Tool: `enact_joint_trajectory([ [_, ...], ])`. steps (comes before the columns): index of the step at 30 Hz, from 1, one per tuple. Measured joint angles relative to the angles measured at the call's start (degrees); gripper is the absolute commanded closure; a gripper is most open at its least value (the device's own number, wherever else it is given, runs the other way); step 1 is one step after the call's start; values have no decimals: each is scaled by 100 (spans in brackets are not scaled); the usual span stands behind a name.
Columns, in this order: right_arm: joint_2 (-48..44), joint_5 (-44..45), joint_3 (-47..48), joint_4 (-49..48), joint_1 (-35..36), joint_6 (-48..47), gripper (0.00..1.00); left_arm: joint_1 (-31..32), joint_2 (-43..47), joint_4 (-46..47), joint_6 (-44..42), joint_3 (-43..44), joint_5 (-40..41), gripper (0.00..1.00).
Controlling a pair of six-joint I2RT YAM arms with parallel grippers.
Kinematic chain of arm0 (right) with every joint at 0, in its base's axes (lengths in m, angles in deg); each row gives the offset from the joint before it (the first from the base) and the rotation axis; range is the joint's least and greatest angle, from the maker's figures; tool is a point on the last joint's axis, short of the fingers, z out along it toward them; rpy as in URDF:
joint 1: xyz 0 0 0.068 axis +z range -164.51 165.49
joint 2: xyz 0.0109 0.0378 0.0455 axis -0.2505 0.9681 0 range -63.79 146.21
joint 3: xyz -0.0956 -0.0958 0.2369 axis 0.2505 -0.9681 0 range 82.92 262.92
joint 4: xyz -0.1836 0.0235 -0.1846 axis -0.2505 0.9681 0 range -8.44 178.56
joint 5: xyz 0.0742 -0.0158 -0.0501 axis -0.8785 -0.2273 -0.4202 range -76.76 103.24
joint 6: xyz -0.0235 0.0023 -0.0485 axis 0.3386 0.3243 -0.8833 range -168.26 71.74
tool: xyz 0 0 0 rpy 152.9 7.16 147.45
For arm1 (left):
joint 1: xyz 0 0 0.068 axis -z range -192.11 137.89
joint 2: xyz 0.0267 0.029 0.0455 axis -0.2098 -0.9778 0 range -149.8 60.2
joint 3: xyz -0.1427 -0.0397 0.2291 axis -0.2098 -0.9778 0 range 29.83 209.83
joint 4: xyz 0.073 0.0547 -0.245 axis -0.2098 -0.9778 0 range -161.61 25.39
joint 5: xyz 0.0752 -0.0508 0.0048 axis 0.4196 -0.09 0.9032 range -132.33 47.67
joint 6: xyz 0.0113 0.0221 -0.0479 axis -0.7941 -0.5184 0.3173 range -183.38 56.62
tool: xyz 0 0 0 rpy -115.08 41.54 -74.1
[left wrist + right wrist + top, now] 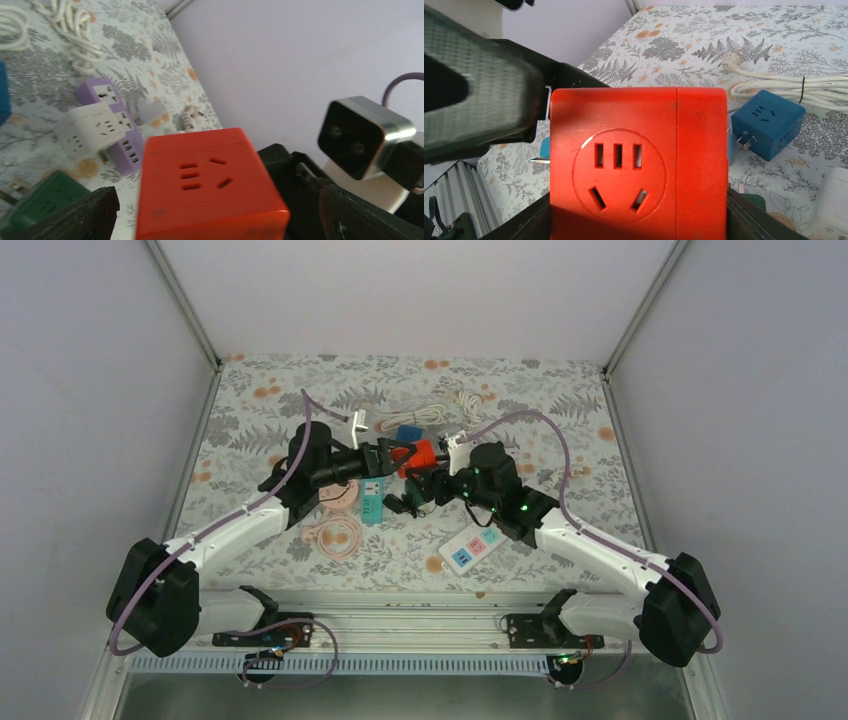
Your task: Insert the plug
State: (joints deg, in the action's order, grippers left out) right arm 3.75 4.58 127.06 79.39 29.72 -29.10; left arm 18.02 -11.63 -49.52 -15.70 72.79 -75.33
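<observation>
Above the middle of the table (560, 420) the two arms meet, and between them is the red cube adapter (419, 455), lifted off the surface. It is not plugged into anything. One face shows a round socket panel with five slots; I cannot see its pins from any view.

The right hand (435, 478) comes from the right side and is clamped on the red cube adapter. In the right wrist view its dark fingers (526, 227) lie tight against both sides of the cube, with no gap.

The left hand (390, 458) comes from the left side, and the cube sits at its tips. Its fingers (75, 215) stand wide apart. In the left wrist view a strip of table shows between one finger and the cube, so this hand does not grip it.

Under and around the arms other things lie on the table:
- a blue cube adapter (766, 122) just beside a coiled white cable (440, 410);
- a green cube adapter (45, 200);
- a white cube adapter (92, 127) touching a purple power strip (117, 140);
- a teal strip (372, 498) near a pink cable (335, 532);
- a white power strip (473, 547) with coloured sockets, nearer to the arm bases and well apart from the red cube.
</observation>
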Motion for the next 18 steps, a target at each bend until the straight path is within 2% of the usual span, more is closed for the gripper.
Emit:
enact_joint_trajectory([
  [7, 146, 55, 153, 50, 0, 96, 39, 188, -46, 448, 516, -87, 118, 11],
  [9, 168, 68, 192, 52, 0, 153, 38, 234, -76, 525, 621, -175, 146, 17],
  [12, 177, 70, 232, 57, 0, 199, 37, 284, -127, 570, 743, -227, 153, 32],
  [13, 177, 66, 243, 61, 0, 210, 35, 295, -142, 570, 713, -227, 197, 39],
  [14, 177, 74, 254, 70, 0, 214, 31, 293, -155, 581, 734, -227, 199, 41],
  [17, 179, 94, 295, 240, -7, 236, 4, 317, -179, 535, 627, -216, 238, 45],
  [18, 179, 68, 304, 273, -7, 289, 1, 315, -179, 468, 570, -197, 267, 45],
])
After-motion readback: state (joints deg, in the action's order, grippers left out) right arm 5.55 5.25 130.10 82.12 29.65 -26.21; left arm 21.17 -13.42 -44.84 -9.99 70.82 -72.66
